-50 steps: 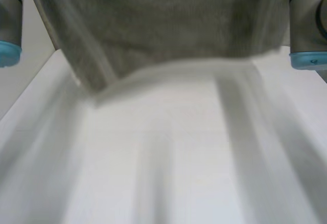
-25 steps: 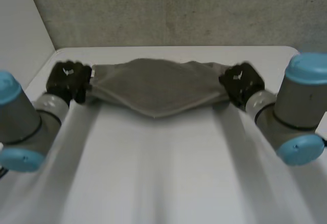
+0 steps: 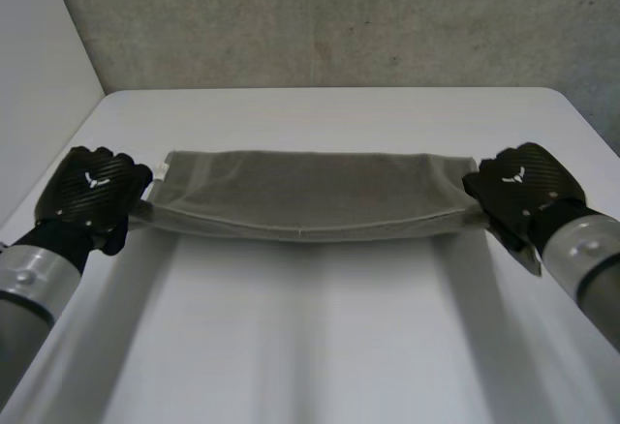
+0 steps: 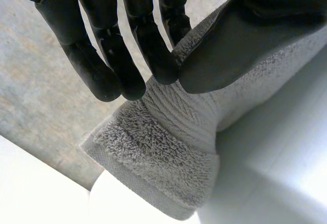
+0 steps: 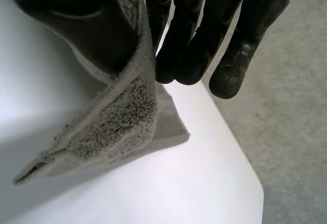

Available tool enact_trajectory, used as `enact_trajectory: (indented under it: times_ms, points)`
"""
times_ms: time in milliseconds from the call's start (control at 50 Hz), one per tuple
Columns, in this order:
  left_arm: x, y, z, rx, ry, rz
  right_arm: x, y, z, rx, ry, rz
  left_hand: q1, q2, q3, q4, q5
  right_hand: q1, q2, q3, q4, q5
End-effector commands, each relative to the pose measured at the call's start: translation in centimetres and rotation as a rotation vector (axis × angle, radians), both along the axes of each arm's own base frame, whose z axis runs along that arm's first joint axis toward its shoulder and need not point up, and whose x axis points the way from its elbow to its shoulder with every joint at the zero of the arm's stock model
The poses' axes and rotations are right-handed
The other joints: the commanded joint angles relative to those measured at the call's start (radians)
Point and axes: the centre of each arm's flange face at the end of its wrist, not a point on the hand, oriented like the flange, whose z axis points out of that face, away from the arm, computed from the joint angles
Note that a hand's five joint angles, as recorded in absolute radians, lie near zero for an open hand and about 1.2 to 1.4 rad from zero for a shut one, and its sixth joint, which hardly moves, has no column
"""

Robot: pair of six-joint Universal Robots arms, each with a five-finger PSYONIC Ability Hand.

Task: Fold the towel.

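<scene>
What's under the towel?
White table shows around the towel, pinched at its ends by the left robot hand and right robot hand; the spot beneath is covered.

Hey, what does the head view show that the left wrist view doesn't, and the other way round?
Head view: the whole towel strung as a long band between the left hand and the right hand, over the white table. Left wrist view: the pinch up close, fingers and thumb squeezing the towel's end, with its looped pile and woven border. Both: the left hand, the towel and the table.
</scene>
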Motion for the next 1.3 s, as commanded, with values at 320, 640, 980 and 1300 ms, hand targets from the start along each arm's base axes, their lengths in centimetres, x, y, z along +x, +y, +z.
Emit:
enact_trajectory:
  times_ms: [320, 640, 980, 1300]
  points:
    - [-4.6, -9.1, -2.5, 0.078, -0.015, -0.118, 3.1, -10.3, -2.3, -0.075, 0.074, 0.066, -0.016, -0.115, -0.154, -0.116, -0.252, 0.082, 0.082, 0.057, 0.066, 0.062]
    - [-9.4, -18.1, -5.9, 0.030, -0.023, -0.046, 6.5, -17.2, -8.9, -0.206, 0.066, 0.038, -0.016, -0.115, -0.154, -0.116, -0.252, 0.082, 0.082, 0.057, 0.066, 0.062]
    - [-11.6, -17.9, -8.1, 0.046, -0.029, -0.076, 7.4, -18.8, -10.6, -0.275, 0.063, 0.044, -1.231, -1.330, -1.369, -1.331, -1.467, -1.140, -1.139, -1.165, -1.155, -1.160]
    - [-9.2, -14.1, 0.6, -0.015, 0.016, 0.006, 4.9, -13.4, 0.6, -0.299, -0.225, -0.082, -1.231, -1.330, -1.369, -1.331, -1.467, -1.140, -1.139, -1.165, -1.155, -1.160]
